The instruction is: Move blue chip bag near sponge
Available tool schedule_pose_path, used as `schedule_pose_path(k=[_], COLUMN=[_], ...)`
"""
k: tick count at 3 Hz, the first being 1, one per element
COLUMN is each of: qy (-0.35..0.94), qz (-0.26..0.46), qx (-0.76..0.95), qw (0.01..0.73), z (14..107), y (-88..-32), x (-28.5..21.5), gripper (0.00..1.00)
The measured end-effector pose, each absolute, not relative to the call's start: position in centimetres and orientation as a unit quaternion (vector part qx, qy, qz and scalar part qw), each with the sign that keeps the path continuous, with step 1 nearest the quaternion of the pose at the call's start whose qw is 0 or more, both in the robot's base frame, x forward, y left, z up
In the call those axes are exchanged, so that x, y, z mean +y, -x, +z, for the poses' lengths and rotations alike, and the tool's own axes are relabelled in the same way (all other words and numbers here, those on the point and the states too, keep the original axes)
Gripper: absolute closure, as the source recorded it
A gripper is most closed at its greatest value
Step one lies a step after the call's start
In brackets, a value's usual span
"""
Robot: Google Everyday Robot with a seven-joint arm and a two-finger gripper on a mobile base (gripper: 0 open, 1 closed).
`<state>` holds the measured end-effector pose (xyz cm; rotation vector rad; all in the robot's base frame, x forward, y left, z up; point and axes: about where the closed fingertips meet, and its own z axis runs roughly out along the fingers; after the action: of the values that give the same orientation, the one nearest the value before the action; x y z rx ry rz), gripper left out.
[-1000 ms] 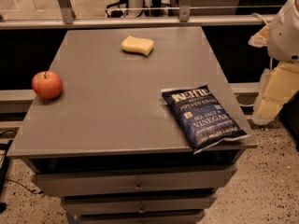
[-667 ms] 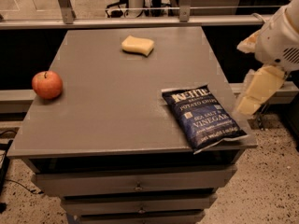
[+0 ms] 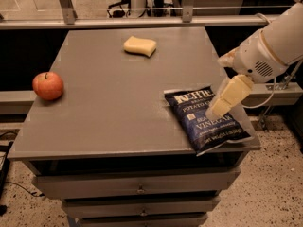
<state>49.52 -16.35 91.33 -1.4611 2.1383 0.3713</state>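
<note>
Where the worktop [image 3: 109,126] ended at its near edge, grey drawers [image 3: 137,186] sat stacked below it, each with a small knob at the middle. Speckled floor [image 3: 279,183] showed to the right of them.

Nearest on the surface: the blue chip bag [image 3: 199,126], lying flat at the near right corner, label side up, turned a little askew. Its lower end reached the right edge of the worktop. White lettering read "KETTLE" across the top. Beneath that "POTATO C" was cut off where the tool crossed in front, and "VINEGAR" was legible lower down. The finer print was too small to read.

The tool [image 3: 215,110], pale cream, hung over the right half of the bag, slanting down and leftward from a white arm [image 3: 270,51] that came in from the right. Its tip overlapped the bag in this view, but whether it touched the bag could not be told. The tool was spread, not pressed together.

Farther back, a red apple [image 3: 48,85] stood upright, stem up, close to the left edge and well apart from the bag.

Farthest on the surface, the sponge [image 3: 140,46], pale yellow with wavy sides, lay near the far edge, about mid-width. It was well apart from the bag, with bare grey top between them.

Beyond the worktop ran a metal rail [image 3: 142,22].
</note>
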Motion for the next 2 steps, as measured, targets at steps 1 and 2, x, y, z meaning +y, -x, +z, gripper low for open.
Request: schedule_pose_path(k=[1, 2], qy=[0.524, 0.506], qz=[0.159, 0.168], qx=[0.797, 0.809], qw=[0.256, 0.247], z=[88.9, 86.5], y=[-49.9, -50.1], x=[-16.1, -16.7], gripper=[0.00, 0.00])
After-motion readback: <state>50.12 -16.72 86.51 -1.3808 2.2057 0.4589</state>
